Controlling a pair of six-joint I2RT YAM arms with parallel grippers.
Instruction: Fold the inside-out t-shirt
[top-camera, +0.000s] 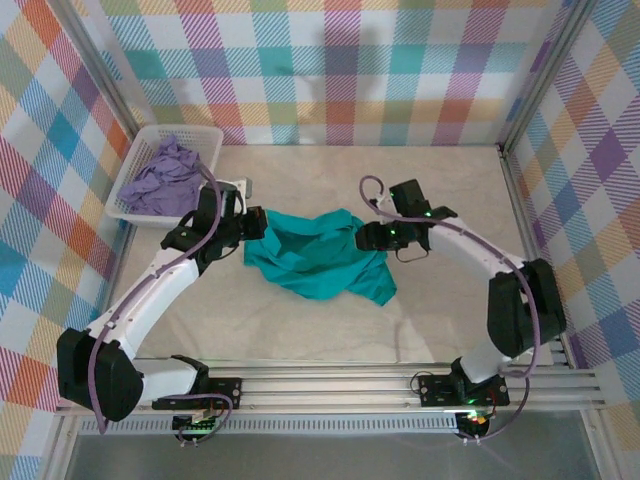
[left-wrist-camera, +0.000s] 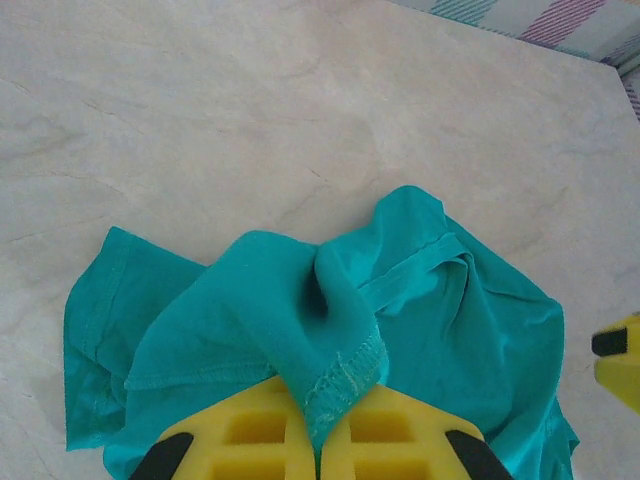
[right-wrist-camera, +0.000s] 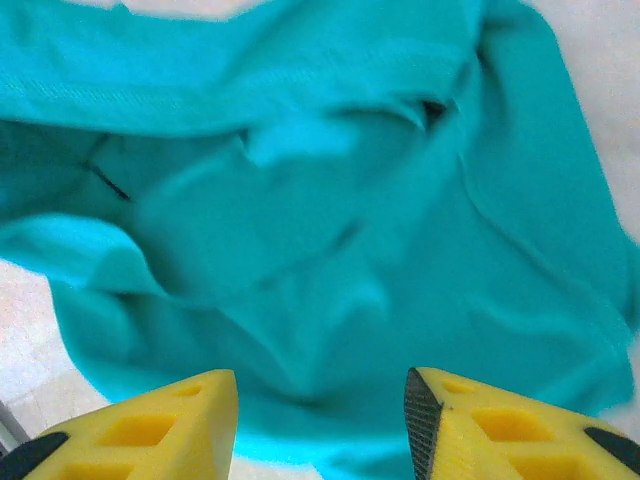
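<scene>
Teal-green short-sleeved cloth t-shirt (top-camera: 320, 262): soft matt knit, rumpled, with a raised stitched hem. Pale lavender cloth garment (top-camera: 165, 178): equally matt and crumpled, lying in a white lattice plastic basket (top-camera: 200, 134) of slight gloss. Beige marble-patterned surface (top-camera: 450, 190): smooth, hard, low sheen, edged by ribbed bare-metal rails (top-camera: 340, 385); left gripper (left-wrist-camera: 318, 425) and right gripper (right-wrist-camera: 320, 385) have moulded matt yellow plastic fingers with black rubbery-looking tips.

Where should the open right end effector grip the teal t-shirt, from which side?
Probably the stitched edge at the right of the t-shirt, approached from the right: it lies loose on the table, while the left end effector pinches the opposite hem.
</scene>
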